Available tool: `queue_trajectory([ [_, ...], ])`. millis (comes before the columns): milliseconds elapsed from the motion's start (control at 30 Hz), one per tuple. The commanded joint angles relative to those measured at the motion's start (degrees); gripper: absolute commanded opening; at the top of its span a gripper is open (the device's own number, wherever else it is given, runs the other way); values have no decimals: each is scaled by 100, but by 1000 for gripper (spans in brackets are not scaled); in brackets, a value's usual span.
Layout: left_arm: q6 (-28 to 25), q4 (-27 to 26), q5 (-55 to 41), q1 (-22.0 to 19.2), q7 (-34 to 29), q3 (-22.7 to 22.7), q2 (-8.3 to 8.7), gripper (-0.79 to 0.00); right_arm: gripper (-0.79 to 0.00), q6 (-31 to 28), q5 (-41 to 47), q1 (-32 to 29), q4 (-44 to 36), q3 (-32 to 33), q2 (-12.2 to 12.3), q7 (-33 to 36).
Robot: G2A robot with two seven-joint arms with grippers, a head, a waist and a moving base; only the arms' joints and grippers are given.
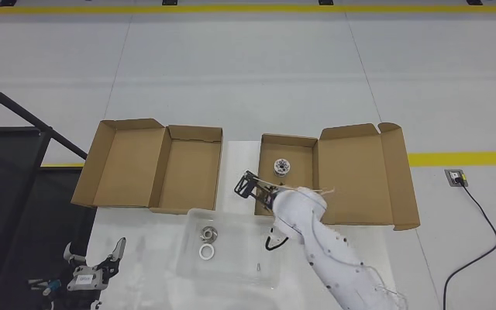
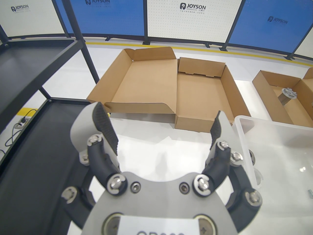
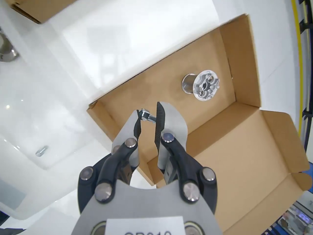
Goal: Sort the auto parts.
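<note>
Left end effector [image 2: 166, 123] agape above table [image 2: 156, 145]

a logo with a line of lettering is printed on each of the blue and white pegboard panels [image 2: 171, 5], and a white label [image 2: 159, 227] on the left gripper [image 2: 159, 113], like the second label [image 3: 145, 226] on the right gripper [image 3: 149, 114], bears dark characters too clipped to read.

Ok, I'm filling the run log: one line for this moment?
right gripper: shut on bolt at right box | left gripper: open, empty | clear bin: parts inside
</note>
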Motion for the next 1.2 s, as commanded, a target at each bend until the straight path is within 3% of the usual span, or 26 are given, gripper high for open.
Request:
queue_trajectory([
  [0, 0, 0, 0, 0, 0, 0, 0, 0, -785, -2, 151, 231, 542, -53, -51, -125],
  [333, 0, 0, 0, 0, 0, 0, 0, 0, -785, 7, 632, 909, 2184, -24, -190, -447],
  [600, 0, 0, 0, 0, 0, 0, 0, 0, -785, -220, 815, 1180, 3061, -23, -235, -852],
  [733, 0, 0, 0, 0, 0, 0, 0, 0, -560, -248, 854, 1285, 3318, -67, -268, -978],
  [933, 0, 0, 0, 0, 0, 0, 0, 0, -514, -249, 892, 1377, 3495, -144, -318, -1041],
  [1167, 0, 0, 0, 0, 0, 0, 0, 0, -520, -270, 841, 1364, 3190, -111, -294, -1141],
])
